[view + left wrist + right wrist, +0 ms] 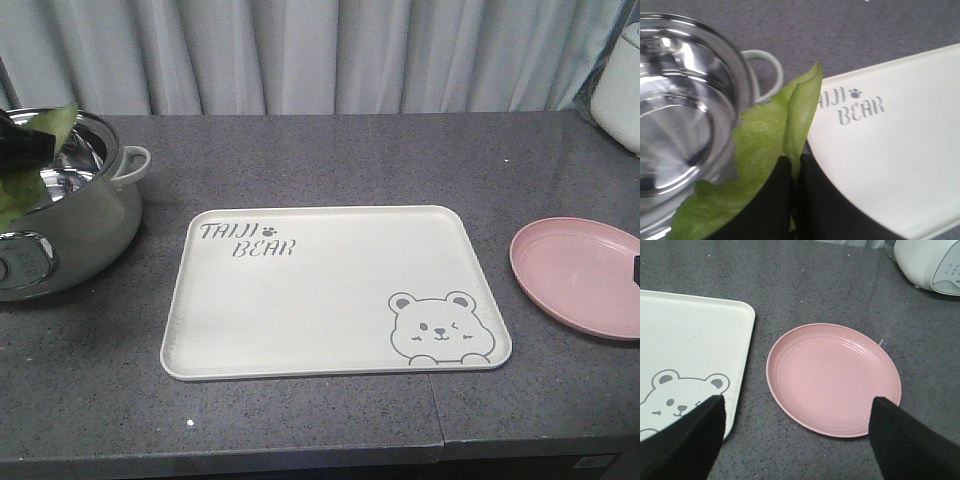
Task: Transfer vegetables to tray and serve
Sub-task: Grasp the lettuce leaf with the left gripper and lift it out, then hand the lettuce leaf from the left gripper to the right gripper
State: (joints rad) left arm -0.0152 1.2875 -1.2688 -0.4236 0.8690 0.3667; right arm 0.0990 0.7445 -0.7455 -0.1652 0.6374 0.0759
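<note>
Two grippers are seen, each mainly from its own wrist view. The left gripper is clamped on the lettuce leaf: both dark fingers are pressed together with the leaf's middle part pinched between them. The leaf is held up in the air, its folded tip pointed away from the wrist camera. In the front view the leaf is seen at the far left edge, hanging over the open steel pot. Part of it is cut off by the frame. In the left wrist view the leaf is framed between the pot and the lettered corner of the tray, and the pot's pale loop handle is partly covered by it. No part of the leaf is laid on the tray.

The tray is set flat at the middle of the dark speckled counter, with the "TAIJI BEAR" lettering at its far left and the bear drawing at its near right. The pink plate is placed to the tray's right, near it but not touching.

The right gripper is spread wide and nothing is held; its fingers are seen apart above the pink plate and the tray's bear corner. A white appliance is parked at the counter's far right. A grey curtain is hung behind.
</note>
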